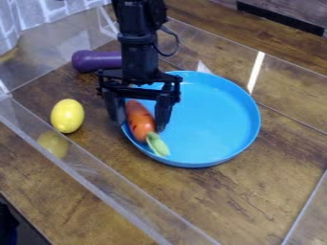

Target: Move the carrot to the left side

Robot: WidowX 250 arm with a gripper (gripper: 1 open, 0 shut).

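The orange carrot (140,122) with its pale green tip (156,145) lies on the left part of the blue plate (217,120). My gripper (140,115) hangs straight over it, open. One finger (113,112) stands left of the carrot, the other to its right, so the carrot's orange body sits between them. Whether the fingers touch the carrot I cannot tell.
A yellow lemon (67,116) rests on the wooden table left of the plate. A purple eggplant (90,60) lies behind the gripper, partly hidden by the arm. A clear plastic wall edge (115,177) runs along the front left.
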